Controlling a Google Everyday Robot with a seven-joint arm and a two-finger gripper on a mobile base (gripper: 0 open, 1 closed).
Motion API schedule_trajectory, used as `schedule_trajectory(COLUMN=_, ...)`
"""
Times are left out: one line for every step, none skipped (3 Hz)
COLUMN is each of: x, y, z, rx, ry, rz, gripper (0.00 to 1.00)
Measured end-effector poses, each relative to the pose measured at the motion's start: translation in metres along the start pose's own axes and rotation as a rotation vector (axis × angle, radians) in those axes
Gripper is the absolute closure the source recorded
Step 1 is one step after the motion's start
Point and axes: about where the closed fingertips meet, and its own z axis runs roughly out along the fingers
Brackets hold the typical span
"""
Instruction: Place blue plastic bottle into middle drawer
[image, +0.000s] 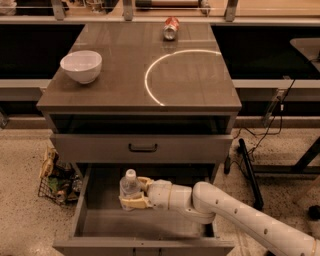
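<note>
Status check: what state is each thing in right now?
middle drawer: pulled open
blue plastic bottle: upright, in the tool's grip
tool: inside the middle drawer, shut on the bottle
upper drawer: shut
white bowl: upright on the cabinet top
red can: lying on its side

Dim, warm indoor light, source overhead. Pale sheen lies along cream two-finger gripper (133, 193), clasped round tall blue plastic bottle with white cap (129, 184), in half-shade inside wide grey open drawer (150, 224). Deep shadow just behind gripper, under closed drawer front (90, 148). Well above gripper, glossy brown cabinet top (115, 85) carries bright white curved arc of light (148, 76), soft glare toward far edge. Up and left of gripper, white bowl (81, 65) brightest object, casting small shadow. Black gloom flanks cabinet.
</note>
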Motion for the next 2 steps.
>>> schedule_trajectory(x=0.013, y=0.005, z=0.026, rx=-0.027, ry=0.017, rz=-0.042, gripper=1.0)
schedule_trajectory(x=0.026, y=0.007, z=0.049, rx=-0.072, ry=0.03, rz=-0.071, gripper=1.0)
